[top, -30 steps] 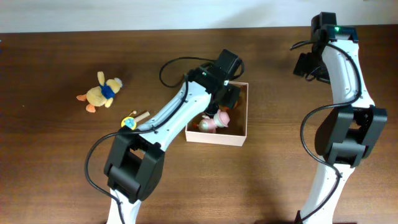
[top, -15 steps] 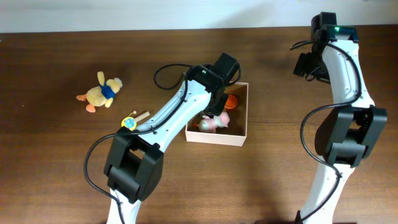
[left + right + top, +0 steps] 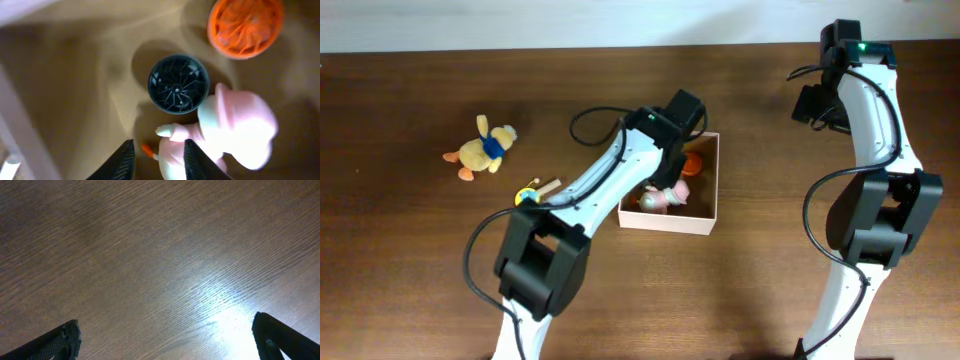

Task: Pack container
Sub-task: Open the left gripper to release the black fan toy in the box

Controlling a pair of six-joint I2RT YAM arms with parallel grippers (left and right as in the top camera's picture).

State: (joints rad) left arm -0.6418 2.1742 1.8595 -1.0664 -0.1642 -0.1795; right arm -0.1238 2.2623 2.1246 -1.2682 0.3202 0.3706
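The container (image 3: 665,222) stands mid-table, a shallow square box with pale walls and a tan floor (image 3: 65,100). A pink soft toy (image 3: 235,125), a black ribbed disc (image 3: 178,84) and an orange ribbed disc (image 3: 245,25) lie in it. My left gripper (image 3: 159,160) hangs over the box's left part, its jaws narrowed but still apart. The pink toy's edge and a small orange bit show below the gap, and nothing is clamped. At the table's far right my right gripper (image 3: 167,335) stands wide open over bare wood.
A yellow duck plush (image 3: 483,147) lies at the far left. A small toy with a yellow-blue wheel and a wooden stick (image 3: 535,191) lies just left of the box, beside my left arm. Brown wood surrounds the box.
My left gripper's jaws have narrowed from wide open, and the wrist has shifted slightly left over the box, uncovering the orange disc. The right arm has not moved.
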